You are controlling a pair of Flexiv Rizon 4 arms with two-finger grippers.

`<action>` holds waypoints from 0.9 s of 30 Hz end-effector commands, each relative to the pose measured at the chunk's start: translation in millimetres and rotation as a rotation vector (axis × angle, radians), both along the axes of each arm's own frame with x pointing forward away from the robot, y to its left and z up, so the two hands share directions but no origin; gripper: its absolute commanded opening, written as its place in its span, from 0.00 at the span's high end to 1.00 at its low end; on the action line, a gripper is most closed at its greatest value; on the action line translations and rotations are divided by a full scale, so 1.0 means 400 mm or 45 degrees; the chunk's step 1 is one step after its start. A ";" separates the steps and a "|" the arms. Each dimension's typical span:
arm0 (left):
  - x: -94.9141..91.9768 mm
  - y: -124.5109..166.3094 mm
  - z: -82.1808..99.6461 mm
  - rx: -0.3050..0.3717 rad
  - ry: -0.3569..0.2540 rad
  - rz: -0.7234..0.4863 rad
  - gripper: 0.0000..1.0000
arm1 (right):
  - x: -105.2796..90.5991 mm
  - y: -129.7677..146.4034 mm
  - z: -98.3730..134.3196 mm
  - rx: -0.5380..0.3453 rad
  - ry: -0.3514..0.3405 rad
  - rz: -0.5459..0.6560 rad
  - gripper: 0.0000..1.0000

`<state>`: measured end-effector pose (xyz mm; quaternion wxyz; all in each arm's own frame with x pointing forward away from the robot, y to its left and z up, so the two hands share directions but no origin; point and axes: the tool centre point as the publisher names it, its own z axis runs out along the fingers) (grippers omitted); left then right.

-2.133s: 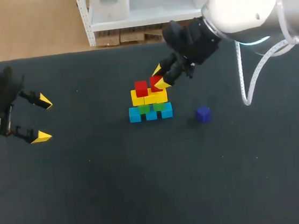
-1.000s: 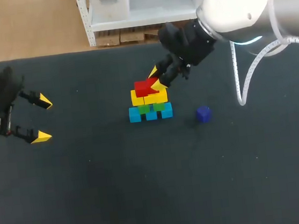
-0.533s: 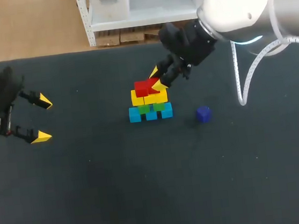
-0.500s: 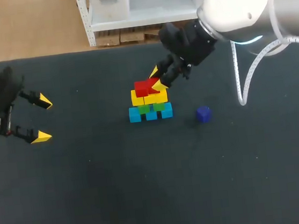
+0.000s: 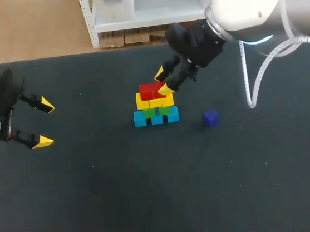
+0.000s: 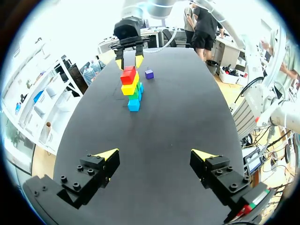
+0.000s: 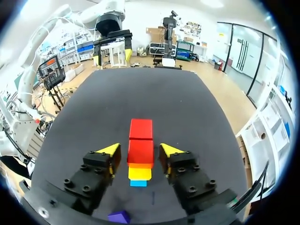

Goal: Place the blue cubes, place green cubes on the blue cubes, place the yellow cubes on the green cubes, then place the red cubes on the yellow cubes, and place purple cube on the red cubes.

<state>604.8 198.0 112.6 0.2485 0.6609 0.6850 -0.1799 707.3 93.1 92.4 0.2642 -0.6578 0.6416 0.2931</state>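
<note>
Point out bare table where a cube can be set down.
Bare: the near table in front of the cube stack, and between it and the left gripper. Crowded: at the stack, right gripper around its top, purple cube beside.

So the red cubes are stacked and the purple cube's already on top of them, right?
No: the red cubes are stacked, but the purple cube lies on the table, apart from them, as the head view shows.

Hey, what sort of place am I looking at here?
Likely a robotics lab bench: a black matte table carries a stack of small coloured cubes, with the yellow-tipped left gripper and right gripper over it.
</note>
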 end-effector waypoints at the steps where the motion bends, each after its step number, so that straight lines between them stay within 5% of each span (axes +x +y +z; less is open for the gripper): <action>1: 0.000 0.002 -0.003 -0.005 -0.005 -0.003 0.00 | -0.004 -0.018 0.020 0.029 -0.005 -0.005 0.07; 2: 0.000 0.002 -0.003 -0.005 -0.005 -0.003 0.00 | -0.006 -0.024 0.027 0.040 -0.006 -0.008 0.00; 14: 0.000 0.002 -0.003 -0.005 -0.005 -0.003 0.00 | -0.062 -0.171 0.057 0.020 0.002 0.041 0.00; 27: 0.000 0.002 -0.003 -0.005 -0.005 -0.003 0.00 | -0.103 -0.285 -0.036 -0.096 0.007 0.343 0.00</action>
